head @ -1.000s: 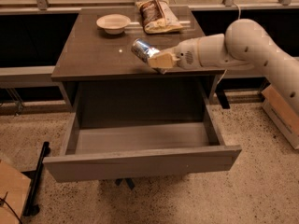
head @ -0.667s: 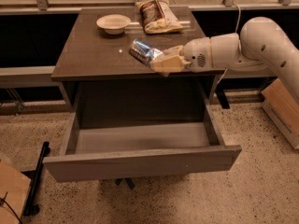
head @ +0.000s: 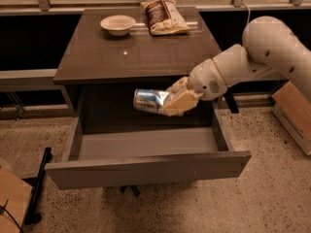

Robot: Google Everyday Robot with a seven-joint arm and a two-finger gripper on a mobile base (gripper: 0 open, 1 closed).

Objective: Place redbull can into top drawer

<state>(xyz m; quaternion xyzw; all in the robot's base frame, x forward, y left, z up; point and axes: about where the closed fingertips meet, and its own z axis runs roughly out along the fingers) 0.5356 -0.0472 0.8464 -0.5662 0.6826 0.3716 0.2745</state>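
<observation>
One redbull can (head: 147, 101), lying on its side in the air, silver end pointing left, above the far part of the open top drawer (head: 146, 167) and at about the level of the cabinet top (head: 136, 55). One gripper (head: 171, 102), tan fingers closed around the right end of the can; one white arm (head: 262, 57) reaches in from the right. One drawer, pulled out toward the near side, light grey inside, nothing between can and drawer floor. On the cabinet top, far side: one small pale bowl (head: 118, 23) at left, one brown-and-yellow snack bag (head: 163, 16) just right of it, the two apart. Speckled stone floor (head: 272, 198) all round; one cardboard box (head: 294, 115) at right edge.
</observation>
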